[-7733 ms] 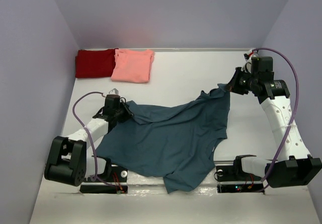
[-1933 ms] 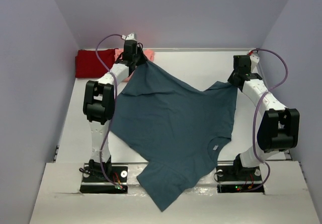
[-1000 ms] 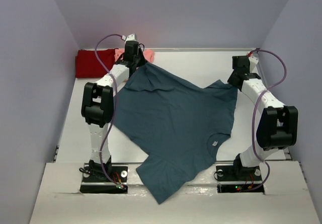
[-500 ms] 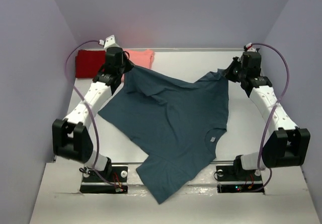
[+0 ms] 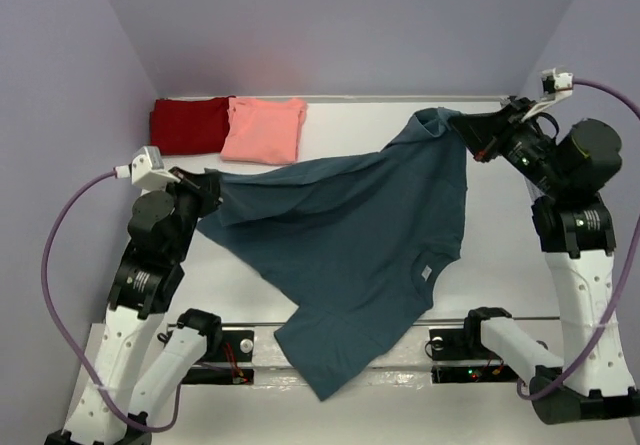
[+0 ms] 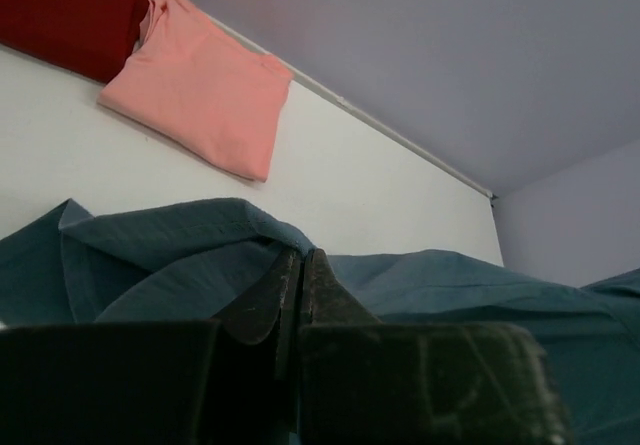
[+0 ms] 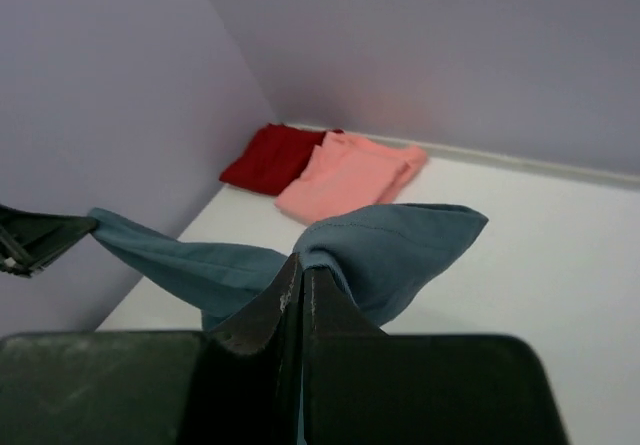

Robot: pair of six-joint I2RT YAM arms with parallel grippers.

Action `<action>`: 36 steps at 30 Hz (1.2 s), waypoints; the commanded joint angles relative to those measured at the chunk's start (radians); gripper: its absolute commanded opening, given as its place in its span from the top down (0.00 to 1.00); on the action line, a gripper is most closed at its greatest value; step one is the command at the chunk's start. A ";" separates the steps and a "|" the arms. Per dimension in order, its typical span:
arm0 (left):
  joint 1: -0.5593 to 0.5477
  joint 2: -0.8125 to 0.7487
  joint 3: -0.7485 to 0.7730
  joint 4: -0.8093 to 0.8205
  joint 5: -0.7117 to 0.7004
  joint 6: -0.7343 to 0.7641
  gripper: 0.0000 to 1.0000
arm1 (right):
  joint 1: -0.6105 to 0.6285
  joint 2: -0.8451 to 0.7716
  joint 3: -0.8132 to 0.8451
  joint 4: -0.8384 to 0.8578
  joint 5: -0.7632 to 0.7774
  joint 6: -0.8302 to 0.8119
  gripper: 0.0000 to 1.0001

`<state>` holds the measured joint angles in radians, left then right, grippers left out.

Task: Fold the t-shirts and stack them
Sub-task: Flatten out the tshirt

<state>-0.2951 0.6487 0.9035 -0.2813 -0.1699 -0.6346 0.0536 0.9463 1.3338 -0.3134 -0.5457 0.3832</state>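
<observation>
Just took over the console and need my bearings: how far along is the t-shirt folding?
Done: the dark red tee and salmon-pink tee lie folded side by side at the far left of the table, not stacked. In hand: the teal tee, unfolded, pinched by the left gripper and right gripper and stretched between them, its lower part hanging over the near edge. Left: folding it and stacking all three.

A white tabletop (image 5: 350,135) is closed in by plain lavender walls: a far wall (image 5: 340,25), a left wall (image 5: 60,115) and a right wall (image 5: 615,25).
</observation>
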 commanded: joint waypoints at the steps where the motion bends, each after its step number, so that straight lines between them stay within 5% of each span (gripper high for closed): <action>1: -0.004 -0.078 0.005 -0.151 -0.006 -0.028 1.00 | -0.001 -0.056 0.108 0.092 -0.125 -0.023 1.00; 22: -0.003 -0.316 0.070 -0.306 0.164 -0.148 1.00 | -0.001 -0.394 0.564 -0.044 -0.177 -0.046 1.00; 36: 0.122 -0.432 0.081 -0.475 0.285 -0.151 1.00 | -0.001 -0.420 0.544 -0.064 -0.174 -0.060 1.00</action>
<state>-0.2192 0.2489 1.0061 -0.7216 0.0380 -0.7952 0.0536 0.5232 1.8744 -0.3923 -0.7444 0.3321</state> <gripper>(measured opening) 0.079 0.013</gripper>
